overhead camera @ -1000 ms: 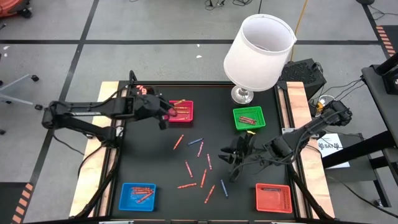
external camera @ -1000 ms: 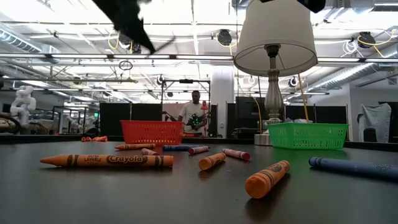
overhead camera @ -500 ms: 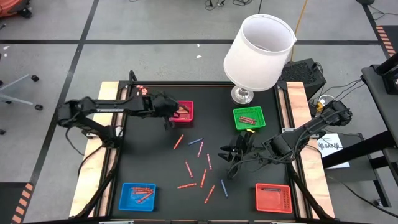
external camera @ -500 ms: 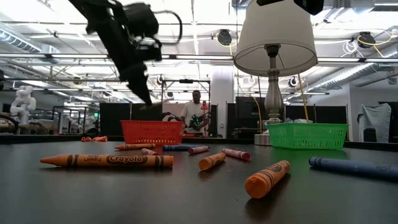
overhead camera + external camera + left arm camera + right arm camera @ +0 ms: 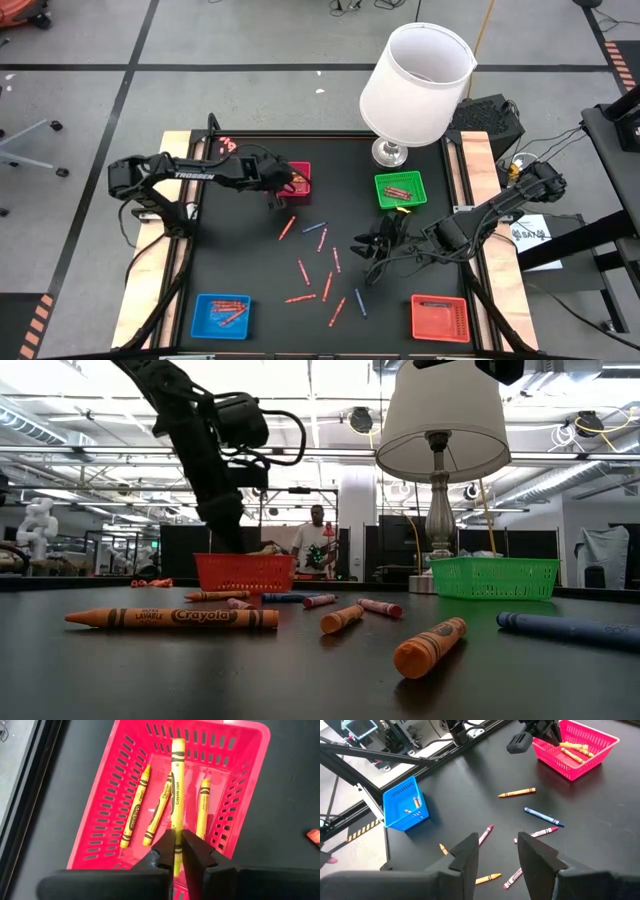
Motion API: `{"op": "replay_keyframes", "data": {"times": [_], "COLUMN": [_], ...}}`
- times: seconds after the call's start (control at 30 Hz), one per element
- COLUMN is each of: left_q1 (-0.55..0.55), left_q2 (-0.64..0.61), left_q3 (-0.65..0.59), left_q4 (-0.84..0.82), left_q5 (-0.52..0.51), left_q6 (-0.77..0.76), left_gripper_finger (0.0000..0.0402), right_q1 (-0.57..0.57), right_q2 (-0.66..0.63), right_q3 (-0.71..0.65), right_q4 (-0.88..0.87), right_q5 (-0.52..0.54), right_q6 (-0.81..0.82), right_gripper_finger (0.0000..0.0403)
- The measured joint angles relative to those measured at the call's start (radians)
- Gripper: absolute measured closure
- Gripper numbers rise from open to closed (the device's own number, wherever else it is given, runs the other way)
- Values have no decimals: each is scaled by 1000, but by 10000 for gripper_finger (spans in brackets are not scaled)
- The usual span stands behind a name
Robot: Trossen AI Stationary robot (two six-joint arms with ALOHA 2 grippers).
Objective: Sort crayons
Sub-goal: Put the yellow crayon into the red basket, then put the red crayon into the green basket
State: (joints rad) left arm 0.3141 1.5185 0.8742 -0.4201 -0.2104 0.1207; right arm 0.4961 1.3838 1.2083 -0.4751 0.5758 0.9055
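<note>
Over the pink tray, far left part of the black table [image 5: 250, 270]: the left claw [image 5: 175, 845] hangs with its two fingers closed on the near end of a yellow crayon [image 5: 176, 795]
Held crayon: it lies lengthwise down the middle of the pink tray [image 5: 240, 780], its far tip toward the far wall; whether it rests on the tray floor I cannot tell
Other yellow crayons: three more lie in the same tray, one [image 5: 135, 807] and another [image 5: 159, 810] on one side of the held crayon, one [image 5: 201, 807] on the other
Left arm: reaches in from the table's left edge, claw [image 5: 281, 186] over the tray's near-left corner; in the low view it [image 5: 225, 510] comes down behind the tray's front wall
Right claw: [image 5: 497, 847] fingers parted with nothing between them, held above the loose crayons [image 5: 325, 265] scattered at mid table; in the high view it [image 5: 372, 250] sits right of them
Loose crayons: red, orange, pink and blue sticks lie apart from one another on the table, an orange one [image 5: 172, 617] nearest the low camera
Green tray: [image 5: 401, 190] near the lamp [image 5: 415, 80], some crayons inside
Blue tray: [image 5: 221, 315] at the near left corner, with crayons
Red tray: [image 5: 440, 317] at the near right corner, one crayon along its far side
Background: a person [image 5: 314, 540] stands far behind the table
</note>
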Motion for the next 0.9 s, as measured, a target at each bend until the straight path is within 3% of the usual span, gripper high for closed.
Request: {"op": "replay_keyframes", "data": {"times": [0.27, 0.43, 0.7, 0.9], "left_q1": [-2, -10, -70, -179], "left_q2": [-2, -54, -239, -365], "left_q3": [30, 137, 259, 259], "left_q4": [-28, -199, -278, -310], "left_q5": [13, 50, 169, 189], "left_q6": [21, -3, -316, -493], "left_gripper_finger": [297, 268, 262, 262], "right_q1": [0, 0, -38, -76], "right_q2": [0, 0, 0, 0], "right_q3": [0, 0, -2, -2], "right_q4": [0, -10, -54, 85], "right_q5": [0, -1, -5, -12], "right_q6": [44, 135, 467, 455], "right_gripper_finger": [282, 282, 282, 282]}}
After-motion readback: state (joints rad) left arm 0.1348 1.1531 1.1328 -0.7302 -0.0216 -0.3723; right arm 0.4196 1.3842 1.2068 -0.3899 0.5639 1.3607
